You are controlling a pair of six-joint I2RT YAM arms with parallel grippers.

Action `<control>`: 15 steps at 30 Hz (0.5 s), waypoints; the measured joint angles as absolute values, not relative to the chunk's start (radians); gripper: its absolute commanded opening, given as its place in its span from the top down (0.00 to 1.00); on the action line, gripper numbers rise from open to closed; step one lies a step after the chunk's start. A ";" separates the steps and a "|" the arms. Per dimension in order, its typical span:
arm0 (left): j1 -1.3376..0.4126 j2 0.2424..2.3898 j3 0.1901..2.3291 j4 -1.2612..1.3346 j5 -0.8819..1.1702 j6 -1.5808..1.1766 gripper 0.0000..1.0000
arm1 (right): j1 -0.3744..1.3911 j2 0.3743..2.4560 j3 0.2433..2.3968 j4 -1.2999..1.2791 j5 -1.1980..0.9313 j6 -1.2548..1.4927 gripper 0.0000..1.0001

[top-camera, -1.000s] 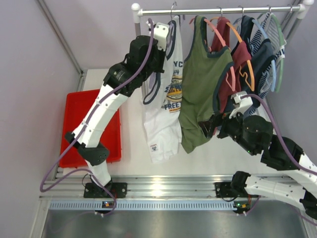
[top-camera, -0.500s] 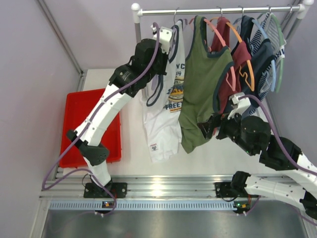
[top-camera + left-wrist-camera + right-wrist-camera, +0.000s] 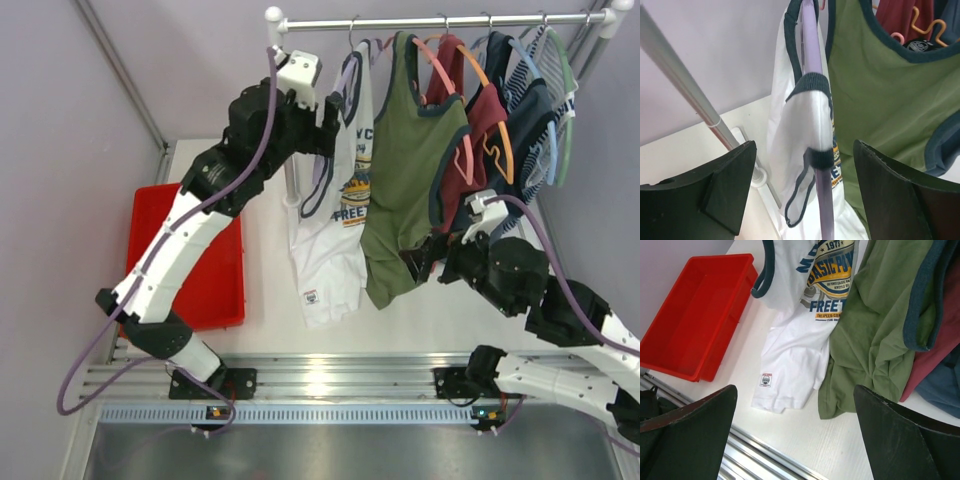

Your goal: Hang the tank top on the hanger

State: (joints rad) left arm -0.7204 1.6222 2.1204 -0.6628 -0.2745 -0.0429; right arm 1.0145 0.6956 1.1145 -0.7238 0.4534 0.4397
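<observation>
Top view: the tank top (image 3: 335,225) hangs from the rail (image 3: 440,20), its lower part lying on the table (image 3: 270,330), just beside a green top (image 3: 410,160). The left end effector (image 3: 328,125) is at its armhole. The right end effector (image 3: 420,260) sits low by the green top's hem. A red bin (image 3: 170,250) lies to the left.

Left wrist: the fingers (image 3: 725,185) are spread wide. Between them, touching neither, is the lavender hanger (image 3: 811,50) with the navy-trimmed strap draped over it.

Right wrist: its fingers (image 3: 685,435) are spread, holding nothing, beside the green top.
</observation>
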 measured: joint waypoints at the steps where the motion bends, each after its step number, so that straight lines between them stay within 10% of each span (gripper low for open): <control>1: -0.720 1.594 2.094 -0.657 -0.271 -0.048 0.16 | 1.015 0.689 1.107 -0.722 0.454 0.440 0.00; 15: -0.720 0.955 1.399 -0.570 -0.254 -0.185 0.16 | 1.015 0.629 0.979 -0.696 0.455 0.455 0.00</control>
State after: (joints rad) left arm -0.7204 0.9554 1.3991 -0.5705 -0.2539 -0.1852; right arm 1.0145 0.6292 0.9787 -0.6956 0.4553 0.4553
